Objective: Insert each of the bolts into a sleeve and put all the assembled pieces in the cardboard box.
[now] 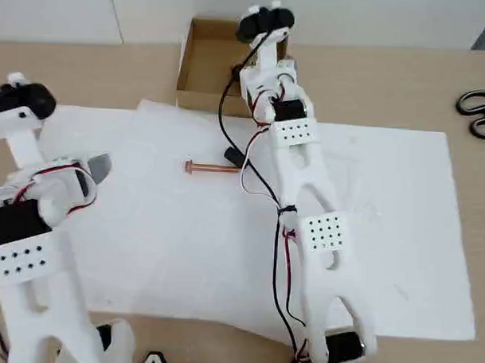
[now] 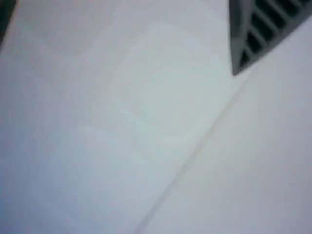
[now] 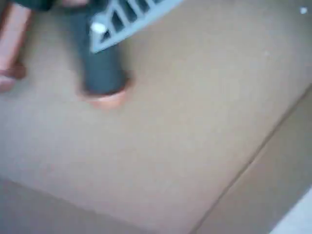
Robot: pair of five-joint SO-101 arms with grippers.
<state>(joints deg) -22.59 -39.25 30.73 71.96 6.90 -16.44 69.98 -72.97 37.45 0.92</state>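
Observation:
A bare copper bolt [image 1: 213, 168] lies on the white sheet [image 1: 368, 234] near the table's middle, with a small black piece [image 1: 232, 156] at its tip; I cannot tell whether that is a sleeve. My right gripper [image 1: 258, 70] hangs inside the cardboard box [image 1: 185, 64]. In the right wrist view the gripper [image 3: 92, 29] is partly open above a dark sleeve with a copper bolt head [image 3: 103, 73], which rests on the box floor. Another copper piece [image 3: 12, 44] lies beside it. My left gripper [image 1: 99, 167] stands open over the sheet's left part, one grey finger [image 2: 253, 34] above bare sheet.
Black scissors [image 1: 482, 113] lie at the table's far right edge. The right arm's black cable [image 1: 277, 230] trails over the sheet close to the bolt. The sheet's wide front area lies between the two arms.

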